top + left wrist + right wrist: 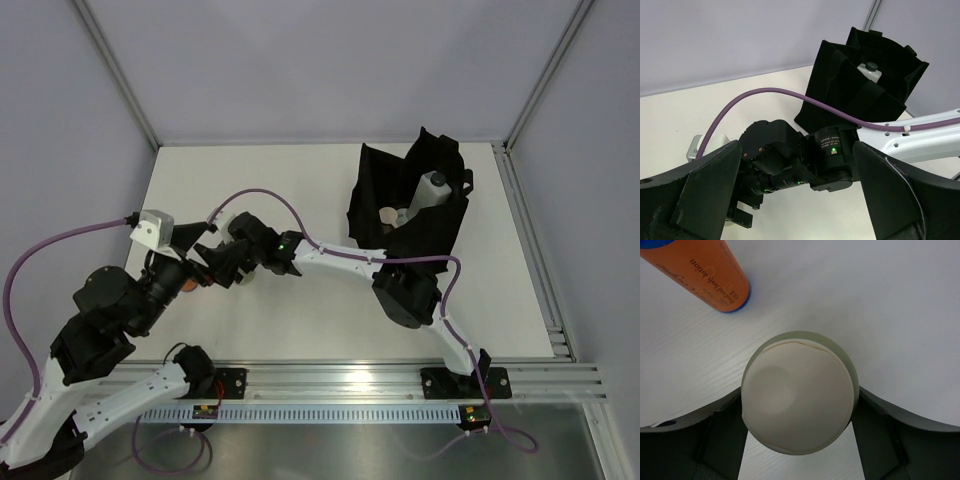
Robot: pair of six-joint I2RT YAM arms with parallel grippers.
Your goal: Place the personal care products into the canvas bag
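Note:
In the right wrist view my right gripper [800,400] is closing on an upright olive-green bottle [800,397] with a cream cap, seen from above, one finger against each side. An orange bottle with a blue cap [700,270] stands on the table just beyond it. A bit of orange [190,283] shows under my left arm. My left gripper [795,200] is open and empty, facing the right arm's wrist [835,155]. The black canvas bag [410,200] stands open at the back right. It holds a white bottle with a black cap [432,190] and a beige one [390,213].
The right arm [340,258] stretches left across the table's middle, its purple cable [270,195] looping above. Both grippers are close together at the left. An aluminium rail [400,375] runs along the near edge. The bag also shows in the left wrist view [840,95].

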